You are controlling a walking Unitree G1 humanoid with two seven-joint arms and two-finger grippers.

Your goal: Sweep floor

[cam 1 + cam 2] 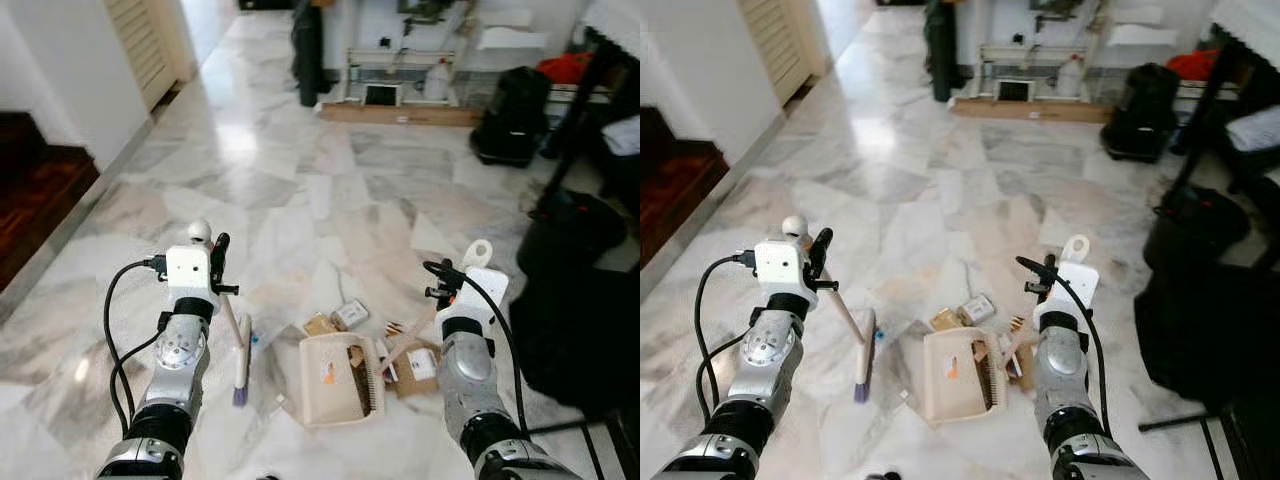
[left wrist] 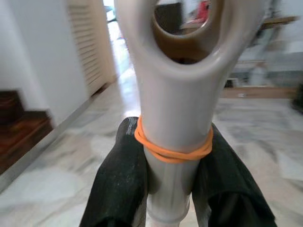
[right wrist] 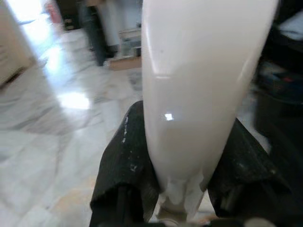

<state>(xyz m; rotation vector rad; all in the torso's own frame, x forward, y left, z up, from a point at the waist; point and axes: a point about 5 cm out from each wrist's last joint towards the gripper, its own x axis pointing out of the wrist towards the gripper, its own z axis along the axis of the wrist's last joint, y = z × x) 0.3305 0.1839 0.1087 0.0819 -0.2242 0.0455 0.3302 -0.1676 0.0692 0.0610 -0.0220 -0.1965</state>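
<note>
My left gripper (image 2: 173, 189) is clamped on the cream handle of the broom (image 1: 240, 360), black fingers (image 2: 120, 189) pressed on both sides just below an orange rubber band (image 2: 173, 149) wrapped round the handle; the looped handle end sticks up past the fingers. In the head views the broom slants down from that gripper to the marble floor (image 1: 300, 190), its purple-tipped brush head lying on the tiles near me, left of centre. My right gripper (image 3: 182, 189) is closed round the white handle of the dustpan (image 1: 340, 380), fingers (image 3: 123, 179) hugging it on either side. The dustpan's cream tray sits flat on the floor between my two arms, near me, comb teeth along its right edge, handle angling up right to my right wrist. Litter (image 1: 350, 315) — small cardboard boxes and paper scraps — lies just beyond and to the right of the tray, some touching its far rim, some beside my right forearm. Brush head and tray are near each other but apart. Far off: a black bag (image 1: 512, 115) at right, a low white shelf (image 1: 400, 75) with a wooden board in front of it, a louvred door (image 1: 145, 45) far left, dark wood steps (image 1: 35, 190) left. Dark black objects sit at the right edge, blurry, cannot tell what.
</note>
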